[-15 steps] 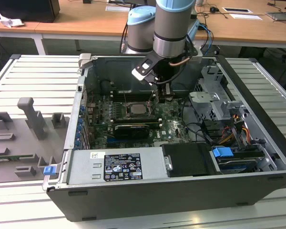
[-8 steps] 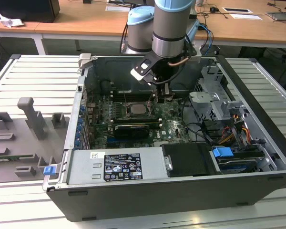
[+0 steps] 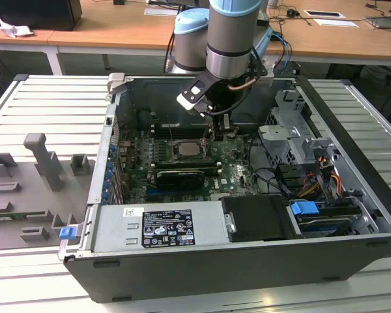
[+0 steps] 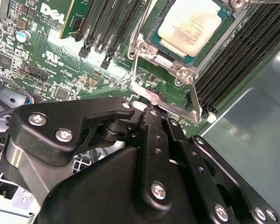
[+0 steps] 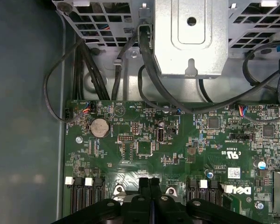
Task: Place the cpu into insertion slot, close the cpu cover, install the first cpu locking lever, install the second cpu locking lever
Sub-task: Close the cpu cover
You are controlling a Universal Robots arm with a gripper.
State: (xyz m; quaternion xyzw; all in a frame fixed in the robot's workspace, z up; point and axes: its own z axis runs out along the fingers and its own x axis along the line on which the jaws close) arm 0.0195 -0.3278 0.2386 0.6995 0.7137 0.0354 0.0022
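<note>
Silver cpu [image 4: 191,28] seated, part cropped, claw [image 5: 150,183] closed

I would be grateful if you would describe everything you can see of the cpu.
The cpu is a flat square chip with a pale silver-grey metal top, faintly smudged, and a thin green rim. It lies level on the green board, framed by the silvery cpu cover, with long black memory slots on both sides. The hand is clear of it.

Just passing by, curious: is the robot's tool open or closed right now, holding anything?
Tool: closed, low over the green circuit board; it pinches nothing.
</note>
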